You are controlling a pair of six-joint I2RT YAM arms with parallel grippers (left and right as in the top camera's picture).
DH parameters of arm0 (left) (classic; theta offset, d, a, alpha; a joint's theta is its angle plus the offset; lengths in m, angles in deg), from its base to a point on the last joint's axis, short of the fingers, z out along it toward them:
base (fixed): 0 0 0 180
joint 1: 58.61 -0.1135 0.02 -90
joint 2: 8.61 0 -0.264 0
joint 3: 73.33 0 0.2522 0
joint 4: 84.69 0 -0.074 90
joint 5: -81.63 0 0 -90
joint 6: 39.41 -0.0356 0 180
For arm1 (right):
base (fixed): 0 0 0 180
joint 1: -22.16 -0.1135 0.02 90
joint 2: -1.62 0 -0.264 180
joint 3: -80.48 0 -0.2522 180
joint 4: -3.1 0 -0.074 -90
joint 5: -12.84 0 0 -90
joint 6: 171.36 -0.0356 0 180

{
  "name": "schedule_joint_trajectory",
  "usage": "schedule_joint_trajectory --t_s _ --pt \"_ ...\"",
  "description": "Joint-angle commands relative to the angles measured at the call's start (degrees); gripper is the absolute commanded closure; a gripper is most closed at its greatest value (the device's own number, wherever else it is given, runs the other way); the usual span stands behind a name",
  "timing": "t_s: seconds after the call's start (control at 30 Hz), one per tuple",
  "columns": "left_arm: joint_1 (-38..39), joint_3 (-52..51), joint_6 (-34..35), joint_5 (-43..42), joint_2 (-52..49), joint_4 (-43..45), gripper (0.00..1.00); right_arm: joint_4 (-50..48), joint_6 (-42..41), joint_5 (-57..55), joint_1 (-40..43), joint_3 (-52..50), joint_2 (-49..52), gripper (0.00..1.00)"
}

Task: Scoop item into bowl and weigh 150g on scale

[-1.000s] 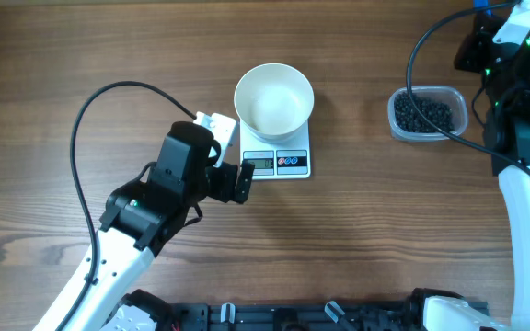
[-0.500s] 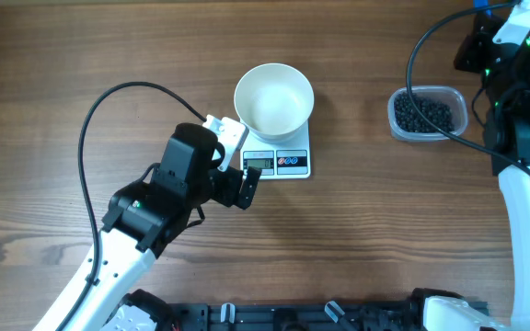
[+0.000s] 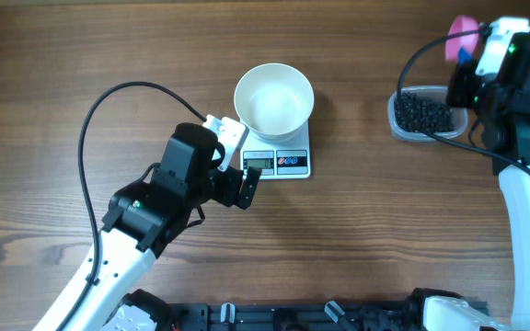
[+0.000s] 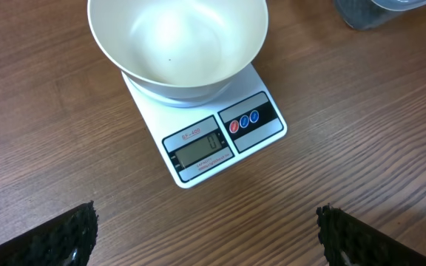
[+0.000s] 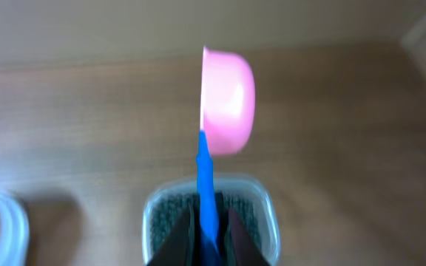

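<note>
Brown wood-grain bench carries the white bowl on the scale near its middle, and the left gripper stands spread wide just beside the scale's display edge. Toward the right edge the black beads lie in a clear tub. Above the tub the right gripper is pressed together on the blue handle of a pink scoop, whose cup is turned on its side.

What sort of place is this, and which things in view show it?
Probably a robot test bench, not a real kitchen: a brown wooden table, a cabled black-and-white robot arm, and a flat white digital kitchen scale carrying a round white bowl.
</note>
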Motion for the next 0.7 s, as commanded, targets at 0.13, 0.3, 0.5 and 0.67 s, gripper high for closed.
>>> schedule_joint_trajectory --t_s 0.13,0.3,0.5,0.67 --pt "0.24 -0.15 -1.11 -0.90 -0.15 0.15 0.00 8.44 6.97 -0.02 0.09 -2.75 0.61 0.96" --pt "0.24 -0.15 -1.11 -0.90 -0.15 0.15 0.00 8.96 14.78 -3.17 0.55 -2.82 4.74 0.96" --pt "0.24 -0.15 -1.11 -0.90 -0.15 0.15 0.00 9.62 17.81 -4.02 3.93 -2.82 10.01 0.96" --pt "0.24 -0.15 -1.11 -0.90 -0.15 0.15 0.00 9.81 18.03 -4.02 4.00 -2.84 12.94 0.96"
